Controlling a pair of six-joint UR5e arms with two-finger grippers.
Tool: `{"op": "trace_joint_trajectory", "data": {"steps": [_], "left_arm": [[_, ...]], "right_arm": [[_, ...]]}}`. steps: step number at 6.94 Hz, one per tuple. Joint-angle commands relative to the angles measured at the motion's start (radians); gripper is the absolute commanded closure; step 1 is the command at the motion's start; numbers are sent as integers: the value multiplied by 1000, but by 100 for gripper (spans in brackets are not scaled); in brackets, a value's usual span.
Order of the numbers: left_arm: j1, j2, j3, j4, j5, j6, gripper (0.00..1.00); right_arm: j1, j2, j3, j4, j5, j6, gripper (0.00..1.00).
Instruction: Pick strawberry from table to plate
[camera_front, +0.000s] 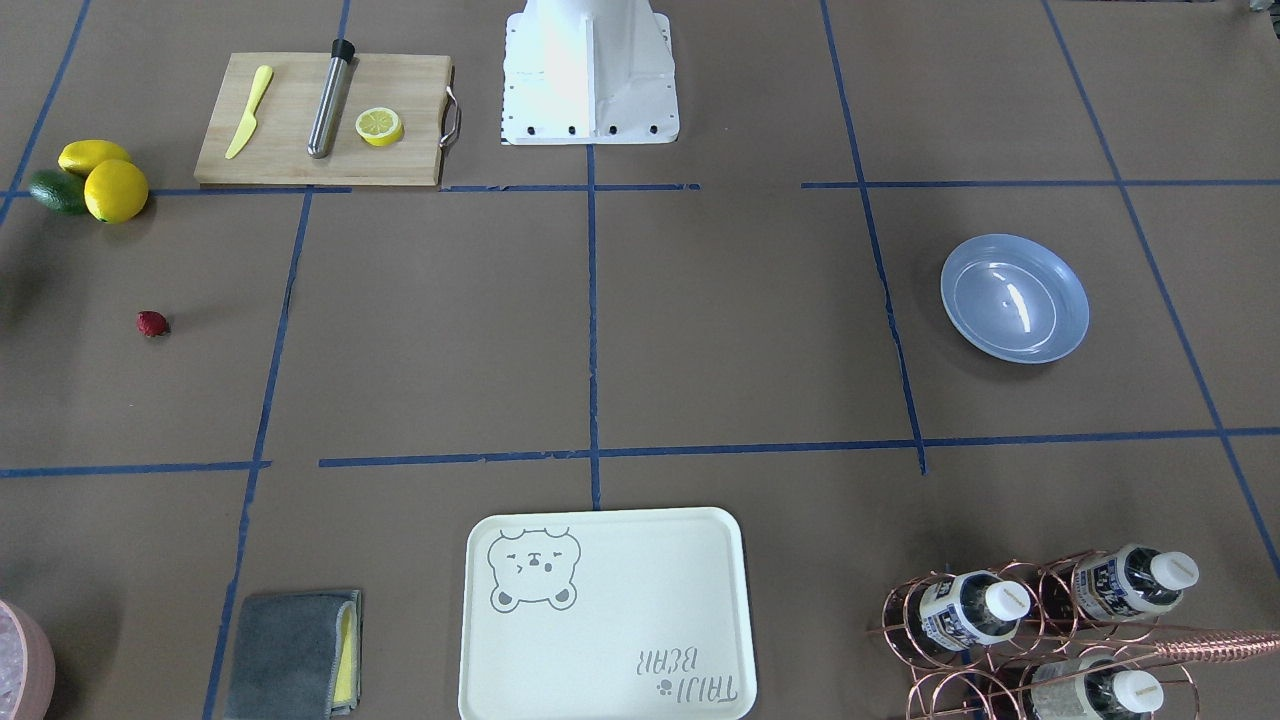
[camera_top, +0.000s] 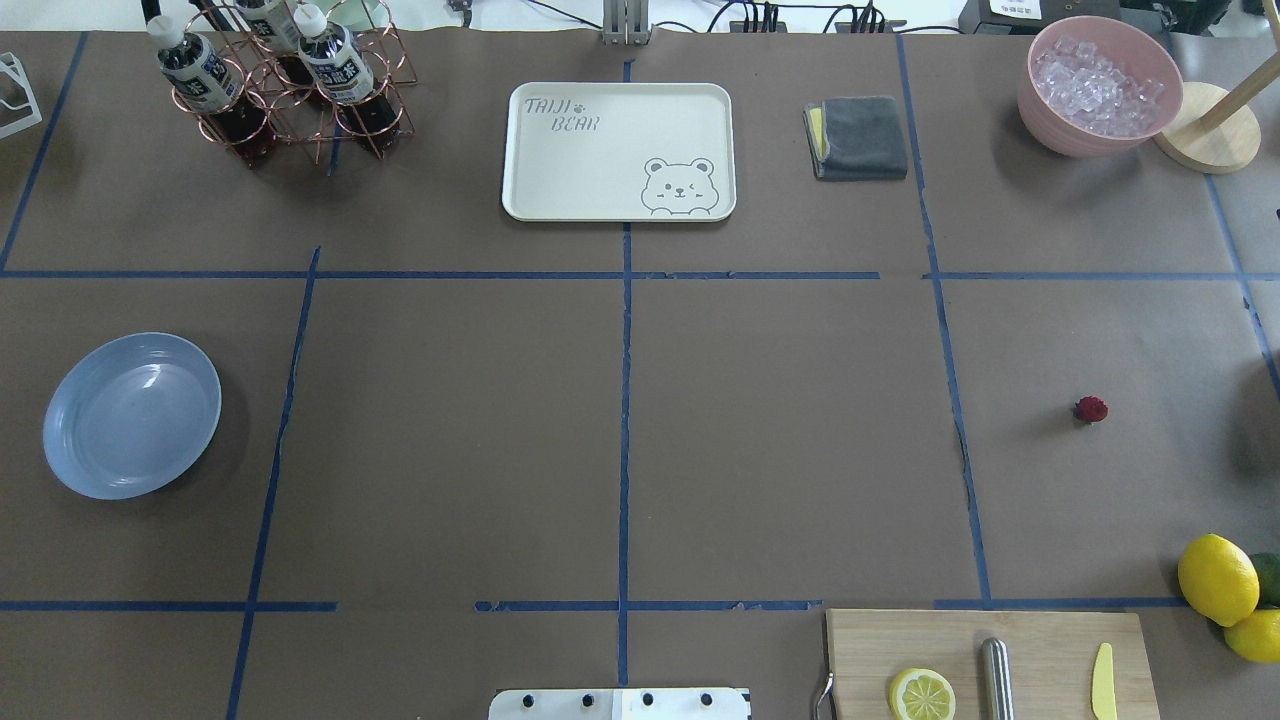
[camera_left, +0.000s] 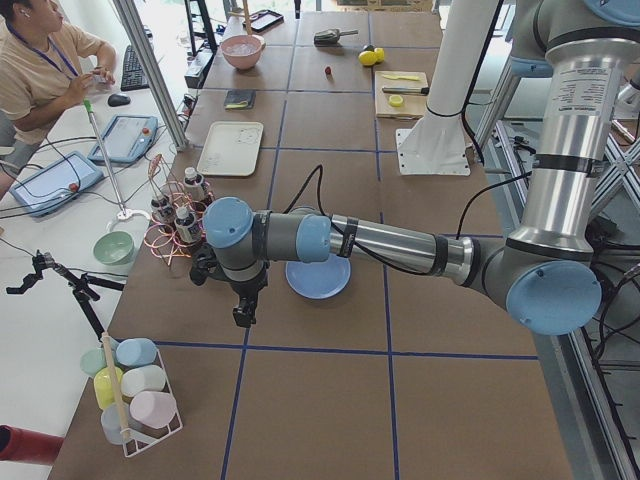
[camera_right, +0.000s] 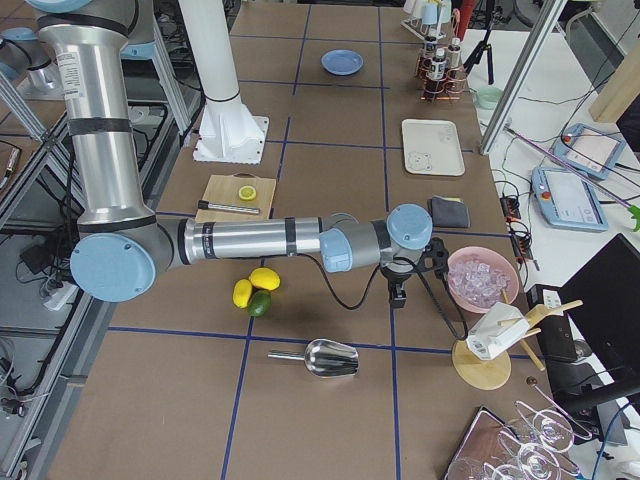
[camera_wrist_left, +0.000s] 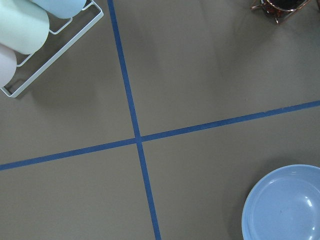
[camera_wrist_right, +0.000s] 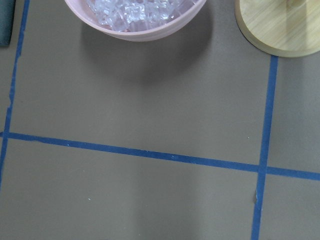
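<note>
The strawberry (camera_front: 152, 323) (camera_top: 1091, 408) lies alone on the brown table (camera_top: 780, 450), on the robot's right side; it is a far red dot (camera_left: 328, 71) in the exterior left view. The pale blue plate (camera_front: 1014, 298) (camera_top: 132, 415) (camera_right: 342, 62) sits empty on the robot's left side. My left gripper (camera_left: 243, 312) hangs over the table beside the plate (camera_left: 318, 280), whose rim shows in the left wrist view (camera_wrist_left: 285, 205). My right gripper (camera_right: 397, 293) hovers near the pink ice bowl (camera_right: 482, 278). I cannot tell whether either gripper is open or shut. No fingers show in the wrist views.
A cutting board (camera_front: 325, 118) holds a lemon half, a yellow knife and a metal rod. Two lemons (camera_front: 115, 190) and an avocado lie near the strawberry. A bear tray (camera_top: 619, 150), grey cloth (camera_top: 858, 137), bottle rack (camera_top: 280, 85) and cup rack (camera_left: 130, 390) line the far edge.
</note>
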Motion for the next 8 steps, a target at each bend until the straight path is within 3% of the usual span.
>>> {"op": "trace_joint_trajectory", "data": {"steps": [1,2,5,8], "left_arm": [[2,19,17,-60,-3,96,0],[8,32,28,-90,3,114,0],[22,23,-11,-95,25,114,0],[22,36,40,-125,13,114,0]], "right_arm": [[32,2,55,-76,13,-40,0],[37,65,71,-162,4,-43,0],[16,70,82,-171,1,-44,0],[-17,68,85,-172,-69,-44,0]]}}
